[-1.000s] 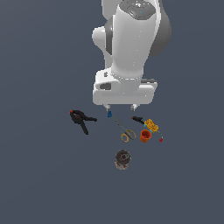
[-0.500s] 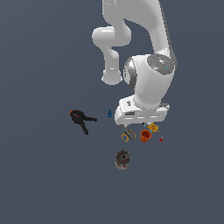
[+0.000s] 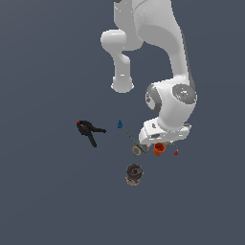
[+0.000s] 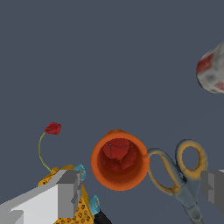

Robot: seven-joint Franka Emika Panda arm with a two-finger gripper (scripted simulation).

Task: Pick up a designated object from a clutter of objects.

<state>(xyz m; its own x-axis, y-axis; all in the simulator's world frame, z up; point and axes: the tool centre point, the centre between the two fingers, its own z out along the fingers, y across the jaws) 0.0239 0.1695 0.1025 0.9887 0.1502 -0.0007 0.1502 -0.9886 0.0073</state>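
A plain dark grey-blue tabletop (image 3: 48, 201) fills both views, with no walls or edges showing. You see the white arm bent low over a small scatter of items. The cup (image 4: 119, 160), orange-red and tapered with a darker hollow, stands mouth-up in the wrist view, between the two grey fingers (image 4: 69, 192) of the claw (image 4: 142, 190). The claw is spread wide, one finger on each side of the cup and neither touching it; it grips nothing.

The scissors (image 4: 181, 177) lie just beside the cup, one yellow loop touching or nearly touching its rim. On the other side sits the tool (image 4: 72, 192), yellow and black, partly under a finger. In the exterior view the can (image 3: 134, 174) lies near, and the clamp (image 3: 89, 131) and cone (image 3: 119, 124) lie well apart.

The cup looks light, stiff and smooth, so likely slippery. Its taper may let it slide; close across the wall below the rim, avoiding the scissors loop.
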